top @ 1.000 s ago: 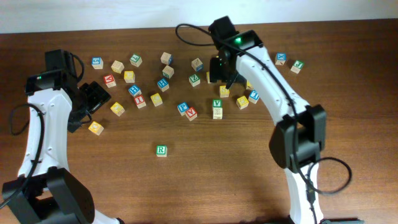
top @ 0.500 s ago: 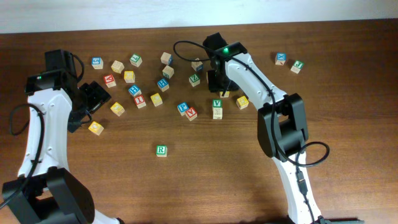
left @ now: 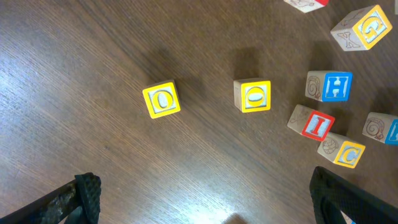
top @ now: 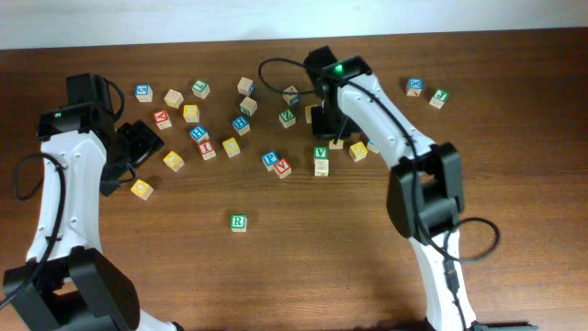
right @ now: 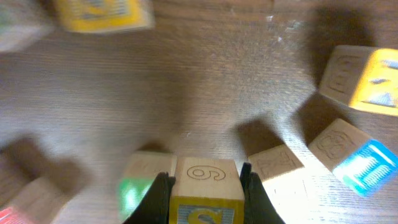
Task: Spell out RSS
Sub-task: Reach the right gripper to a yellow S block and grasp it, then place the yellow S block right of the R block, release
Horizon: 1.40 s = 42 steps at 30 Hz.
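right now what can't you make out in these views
- Right wrist: the held cube in the right gripper; its yellow face's letter is cut off by the bottom edge.
- Overhead: the same cube, hidden under the right arm.
- Right wrist: yellow block at top left, letter blurred.
- Overhead: letters on many scattered blocks, too small.

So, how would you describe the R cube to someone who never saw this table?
On the brown table, most cubes crowd the far half. The R cube lies alone in the near half, left of centre. It shows a green-framed green R on top, and no cube is near it.
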Each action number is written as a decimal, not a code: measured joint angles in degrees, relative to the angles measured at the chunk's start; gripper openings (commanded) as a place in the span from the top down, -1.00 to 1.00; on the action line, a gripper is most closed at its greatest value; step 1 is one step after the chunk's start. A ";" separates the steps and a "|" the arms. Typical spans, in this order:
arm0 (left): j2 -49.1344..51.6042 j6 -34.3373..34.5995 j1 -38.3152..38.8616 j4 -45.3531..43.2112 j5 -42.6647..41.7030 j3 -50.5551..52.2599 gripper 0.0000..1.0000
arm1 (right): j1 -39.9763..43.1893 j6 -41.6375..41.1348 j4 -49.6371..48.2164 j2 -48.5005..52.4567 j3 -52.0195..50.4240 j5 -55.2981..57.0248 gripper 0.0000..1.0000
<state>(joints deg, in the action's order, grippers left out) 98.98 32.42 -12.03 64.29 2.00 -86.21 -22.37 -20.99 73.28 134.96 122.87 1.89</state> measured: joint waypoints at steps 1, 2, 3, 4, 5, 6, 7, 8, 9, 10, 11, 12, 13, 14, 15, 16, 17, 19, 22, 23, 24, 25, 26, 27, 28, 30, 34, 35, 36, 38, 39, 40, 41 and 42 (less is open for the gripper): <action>0.00 -0.02 0.00 0.02 0.02 0.00 -0.98 | -0.02 -0.07 5.25 -4.59 0.04 -2.86 0.78; 0.00 0.00 0.00 0.02 0.00 0.00 -0.98 | -0.20 -0.02 8.28 -7.39 0.39 -4.68 0.78; 0.00 0.00 0.00 0.02 0.00 0.00 -0.98 | -0.90 -0.04 14.40 -11.67 1.25 -6.80 0.79; 0.00 0.00 0.00 -0.09 0.00 0.00 -0.98 | -1.84 -0.02 16.11 -13.29 1.81 -7.65 0.79; 0.00 0.00 0.00 0.00 0.00 0.00 -0.98 | -2.84 -0.07 16.50 -13.66 1.66 -7.91 0.79; 0.00 -0.02 0.00 -0.07 0.00 0.00 -0.98 | -6.01 -0.15 15.93 -13.60 -0.50 -8.26 0.79; 0.00 0.00 0.00 -0.09 0.00 0.00 -0.98 | -9.64 -0.46 14.36 -13.03 -3.48 -8.81 0.78; 0.00 -0.02 0.00 -0.07 0.00 0.00 -0.98 | -13.00 -2.29 10.71 -12.81 -6.78 -9.16 0.79; 0.00 0.00 0.00 -0.13 0.04 0.00 -0.98 | -16.50 -5.25 6.64 -12.50 -10.73 -9.55 0.78; 0.00 0.00 0.00 -0.13 0.00 0.00 -0.98 | -19.19 -8.35 3.30 -12.24 -13.99 -9.73 0.78; 0.00 0.00 0.00 -0.11 0.04 0.00 -0.98 | -21.03 -10.93 -0.57 -12.15 -16.59 -9.75 0.78; 0.00 -0.02 0.00 0.02 0.02 0.00 -0.98 | -21.68 -13.51 -1.73 -11.98 -17.35 -9.53 0.78; 0.00 -0.02 0.00 -0.11 0.02 0.00 -0.98 | -23.82 -17.40 -5.53 -11.96 -21.20 -9.25 0.78; 0.00 0.00 0.00 -0.04 0.00 0.00 -0.98 | -24.28 -19.67 -7.93 -12.02 -22.73 -9.01 0.77; 0.00 0.00 0.00 0.02 0.00 0.00 -0.98 | -24.63 -21.33 -11.32 -12.00 -24.30 -8.76 0.76; 0.00 -0.02 0.00 0.00 0.02 0.00 -0.98 | -24.79 -22.45 -14.29 -11.98 -25.99 -8.46 0.76; 0.00 0.00 0.00 -0.04 0.02 0.00 -0.98 | -25.00 -23.28 -16.00 -12.00 -27.41 -8.28 0.76; 0.00 -0.02 0.00 -0.04 0.00 0.00 -0.98 | -25.66 -24.74 -18.01 -12.00 -29.73 -8.15 0.70; 0.00 0.00 0.00 -0.04 0.00 0.00 -0.98 | -25.99 -25.97 -19.26 -11.98 -30.21 -7.32 0.43; 0.00 0.00 0.00 -0.04 0.00 0.00 -0.98 | -26.01 -25.83 -19.63 -12.00 -30.21 -7.32 0.43; 0.00 0.00 0.00 -0.04 0.00 0.02 -0.98 | -26.01 -25.75 -19.63 -12.00 -30.21 -7.34 0.42; 0.00 0.00 0.00 -0.04 0.00 0.00 -0.98 | -26.01 -25.75 -19.65 -11.98 -30.21 -7.34 0.43; 0.00 -0.02 0.00 -0.04 0.00 0.00 -0.98 | -26.01 -25.79 -19.98 -11.98 -30.21 -7.39 0.43; 0.00 -0.02 0.00 -0.04 0.00 0.00 -0.98 | -26.01 -25.77 -20.15 -12.00 -30.21 -7.39 0.43; 0.00 0.00 0.00 -0.04 0.00 0.00 -0.98 | -26.01 -25.75 -20.24 -11.98 -30.21 -7.41 0.44; 0.00 0.00 0.00 -0.04 0.02 0.00 -0.98 | -26.01 -25.79 -20.24 -12.00 -30.21 -7.56 0.49; 0.00 -0.02 0.00 -0.02 0.00 0.00 -0.98 | -26.01 -25.83 -21.14 -12.00 -30.21 -8.55 0.49; 0.00 -0.02 0.00 -0.04 0.00 0.00 -0.98 | -26.01 -26.38 -21.16 -11.98 -30.21 -8.74 0.49; 0.00 0.00 0.00 -0.04 0.00 0.02 -0.98 | -26.01 -26.69 -21.27 -12.00 -30.21 -8.87 0.48; 0.00 -0.02 0.00 -0.04 0.00 0.00 -0.98 | -26.01 -26.86 -21.51 -11.98 -30.21 -8.90 0.47; 0.00 -0.02 0.00 -0.04 0.00 0.00 -0.98 | -26.01 -26.73 -21.53 -12.00 -30.21 -8.90 0.46; 0.00 0.00 0.00 -0.04 0.00 0.00 -0.98 | -26.01 -26.53 -21.53 -11.98 -30.21 -8.90 0.43; 0.00 0.00 0.00 -0.02 0.00 0.00 -0.97 | -26.01 -26.43 -21.53 -11.98 -30.21 -8.90 0.42; 0.00 0.00 0.00 -0.04 0.00 0.00 -0.98 | -26.01 -26.40 -21.53 -11.98 -30.21 -8.87 0.39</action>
<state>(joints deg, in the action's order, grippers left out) 98.98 32.42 -12.03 64.25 2.00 -86.21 -48.38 -47.40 51.75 122.98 92.66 -6.98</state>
